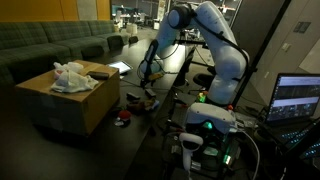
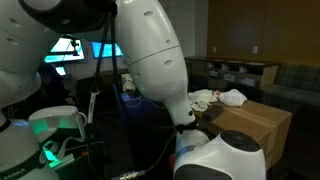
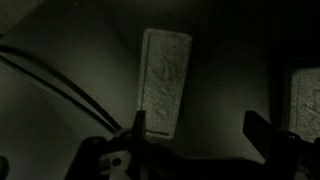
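In the wrist view my gripper (image 3: 200,135) is open and empty, with one dark finger at the left and one at the right of the lower frame. A pale, speckled rectangular block (image 3: 163,82) lies flat on a dark surface, just beyond the left finger. Its lower end is next to that fingertip, and I cannot tell if they touch. In an exterior view the arm reaches down and my gripper (image 1: 148,72) hangs low over a dark table. In the exterior view filled by the arm, the gripper is hidden.
A cardboard box (image 1: 62,100) with a white cloth (image 1: 70,76) on top stands on the table; both also show in an exterior view (image 2: 258,125). A green couch (image 1: 50,45) lies behind. A lit laptop (image 1: 298,98) and dark cables (image 3: 50,85) are nearby. Small red objects (image 1: 124,116) lie on the table.
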